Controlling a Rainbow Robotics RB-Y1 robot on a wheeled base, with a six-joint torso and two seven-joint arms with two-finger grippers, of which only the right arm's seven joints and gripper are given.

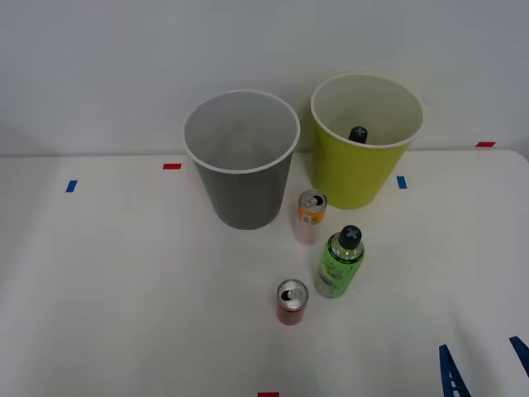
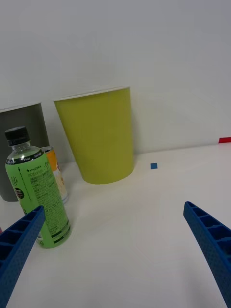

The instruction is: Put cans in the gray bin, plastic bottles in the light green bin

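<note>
**Operator:** I see a white table (image 1: pixel 124 289) running back to a plain pale wall (image 1: pixel 99 58). Small red and blue tape marks (image 1: pixel 172 166) are stuck on the tabletop. I take the gray bin (image 1: pixel 241 161) as my landmark; it stands upright near the wall edge of the table.

**Supervisor:** State containers and contents.

**Operator:** The gray bin's mouth is open to the front camera, and I can make out nothing lying inside it. Just beside it, on the robot's right, stands the light green bin (image 1: pixel 364 141). A black cap (image 1: pixel 358 134) shows inside that bin, low against its cream inner wall; I cannot tell more of the object it belongs to.

**Supervisor:** State loose items.

**Operator:** All stand upright on the table, in front of the gray bin and toward its right. The orange-and-pink can (image 1: pixel 311 217) is nearest, just beside the bin's base. The green-label bottle (image 1: pixel 340 262) is next, near that can but apart from it. The red can (image 1: pixel 291 302) stands farthest forward.

**Supervisor:** State gripper.

**Operator:** The right gripper (image 2: pixel 115 250) is held level well above the table, well to the right of the gray bin and forward of the bottle. Its blue ribbed fingers (image 2: pixel 211 240) are spread wide, with nothing between them.
</note>
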